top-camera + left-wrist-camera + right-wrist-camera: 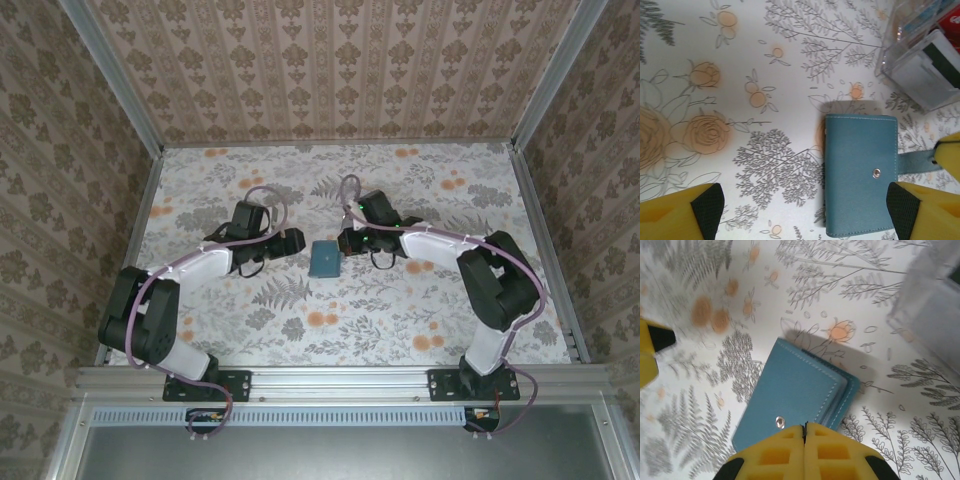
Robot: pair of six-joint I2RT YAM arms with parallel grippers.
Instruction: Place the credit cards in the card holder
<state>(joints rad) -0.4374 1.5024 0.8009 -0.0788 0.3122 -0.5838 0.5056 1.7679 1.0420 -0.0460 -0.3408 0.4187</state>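
Folded teal card holder [860, 175], 1 silver snap [876, 173]; left pincer [805, 202] wide apart, right pincer [804, 429] closed on the holder's strap.

The card holder [324, 258] lies centrally on the table [400, 330]

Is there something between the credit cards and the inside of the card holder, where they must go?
Yes. The card holder lies folded shut, so its own cover blocks the inside. The credit cards also sit inside a clear box beside it.
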